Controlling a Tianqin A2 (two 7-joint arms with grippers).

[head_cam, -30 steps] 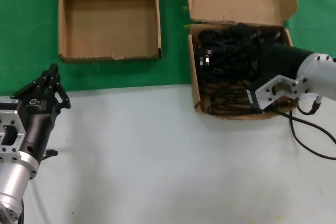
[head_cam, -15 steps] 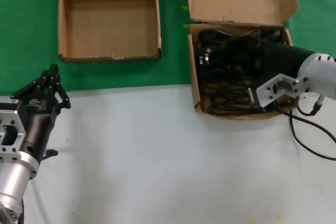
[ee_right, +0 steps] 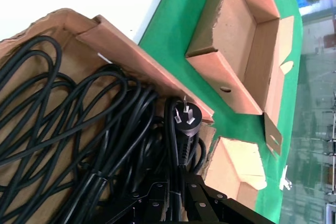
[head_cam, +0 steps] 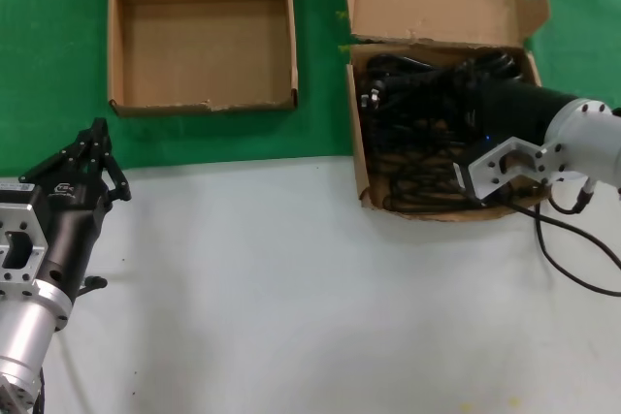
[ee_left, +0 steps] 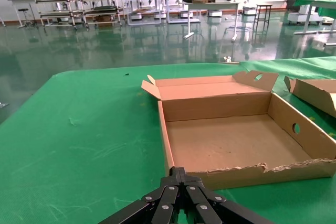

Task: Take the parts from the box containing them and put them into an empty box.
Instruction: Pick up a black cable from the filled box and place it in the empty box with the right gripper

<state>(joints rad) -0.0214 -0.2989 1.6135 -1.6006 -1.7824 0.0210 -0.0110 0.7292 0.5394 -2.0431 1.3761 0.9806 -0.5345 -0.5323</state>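
Plugged power cord point(head_cam: 388, 94) shifted toward full box's point(head_cam: 356, 143) left wall, right gripper point(ee_right: 176, 195) fingers clamped on it, left gripper point(ee_left: 180, 192) fingers together, parked.

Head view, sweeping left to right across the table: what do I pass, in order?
Left gripper, parked near the left edge → empty box on the green mat → box containing the cords with the power cords inside → right gripper, reaching into that box, its fingers hidden among the cords.
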